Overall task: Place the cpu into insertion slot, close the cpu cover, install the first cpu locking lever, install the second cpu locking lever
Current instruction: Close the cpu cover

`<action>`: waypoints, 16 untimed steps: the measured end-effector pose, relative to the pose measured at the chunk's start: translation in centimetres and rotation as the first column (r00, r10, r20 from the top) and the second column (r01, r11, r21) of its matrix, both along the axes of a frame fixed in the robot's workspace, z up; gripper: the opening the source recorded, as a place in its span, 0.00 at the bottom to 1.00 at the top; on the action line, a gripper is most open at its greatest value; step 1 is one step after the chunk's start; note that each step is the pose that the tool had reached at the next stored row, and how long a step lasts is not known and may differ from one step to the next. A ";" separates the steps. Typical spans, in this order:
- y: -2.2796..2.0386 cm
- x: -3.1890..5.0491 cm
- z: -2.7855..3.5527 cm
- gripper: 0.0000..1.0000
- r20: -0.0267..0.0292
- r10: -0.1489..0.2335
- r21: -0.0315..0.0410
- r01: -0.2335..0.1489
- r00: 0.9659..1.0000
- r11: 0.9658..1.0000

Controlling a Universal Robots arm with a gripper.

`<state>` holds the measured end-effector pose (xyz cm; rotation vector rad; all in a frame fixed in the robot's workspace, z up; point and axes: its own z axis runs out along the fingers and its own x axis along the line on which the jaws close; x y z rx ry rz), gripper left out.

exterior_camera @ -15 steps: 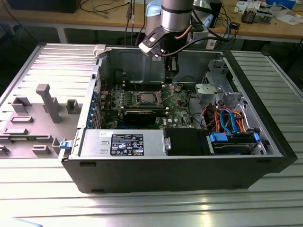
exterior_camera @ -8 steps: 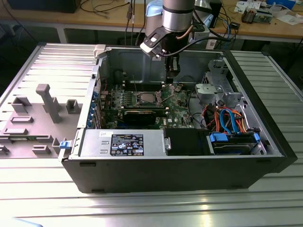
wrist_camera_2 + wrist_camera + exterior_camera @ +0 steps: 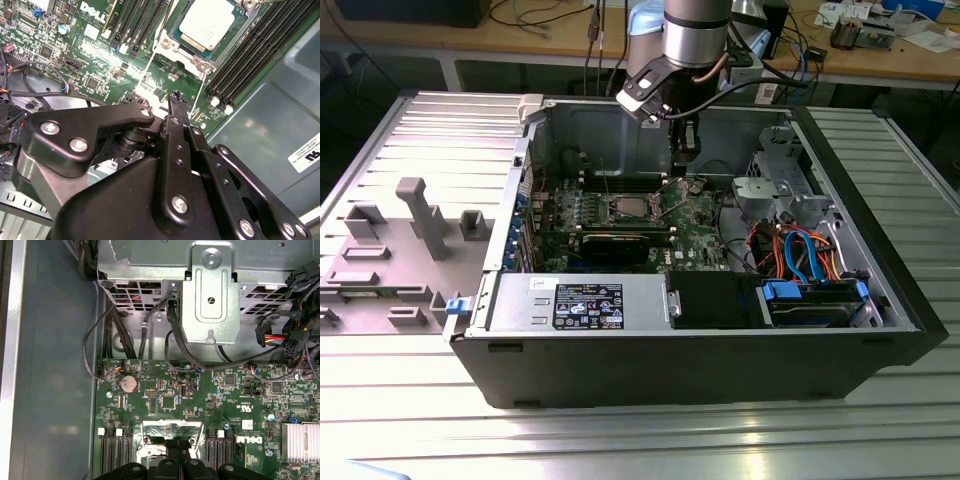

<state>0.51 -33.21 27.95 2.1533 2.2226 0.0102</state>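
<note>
Ribbed metal table (image 3: 410, 400), workbench (image 3: 520, 45) behind, open computer case (image 3: 670, 355) on it, gripper (image 3: 686, 158) inside above the green board (image 3: 700, 215).
Fingers (image 3: 169, 465) drawn together on nothing visible, tips near the insertion slot (image 3: 190, 49) at the board's middle; the cpu (image 3: 212, 22) lies seated in that slot, its silver top showing.

a ribbed metal table (image 3: 620, 440) lies before a cluttered wooden workbench (image 3: 550, 45).
</note>
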 end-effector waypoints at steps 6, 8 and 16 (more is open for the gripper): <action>0.00 0.09 0.00 0.11 0.000 0.000 0.000 0.000 1.000 1.000; 0.00 0.13 0.00 0.11 0.000 0.000 0.000 0.000 1.000 1.000; 0.00 1.41 -0.02 0.11 0.000 0.000 0.000 0.000 1.000 1.000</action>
